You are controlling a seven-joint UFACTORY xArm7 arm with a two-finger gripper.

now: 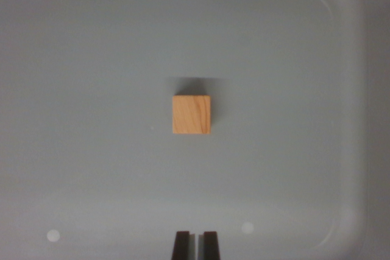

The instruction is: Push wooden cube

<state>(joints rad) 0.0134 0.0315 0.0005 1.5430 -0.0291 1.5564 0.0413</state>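
A shallow pale grey plastic tray with rounded corners (341,16) filled the wrist view, a small light-brown wooden cube (191,114) sitting alone near its middle, well clear of every wall. The robot's dark two-fingered gripper (195,246) showed only its tips at the bottom edge, drawn nearly together with a thin slit between them and holding nothing, well apart from the cube and roughly in line with it. A push landing off-centre would likely have spun the block aside, or narrow tips riding too high might have tipped it
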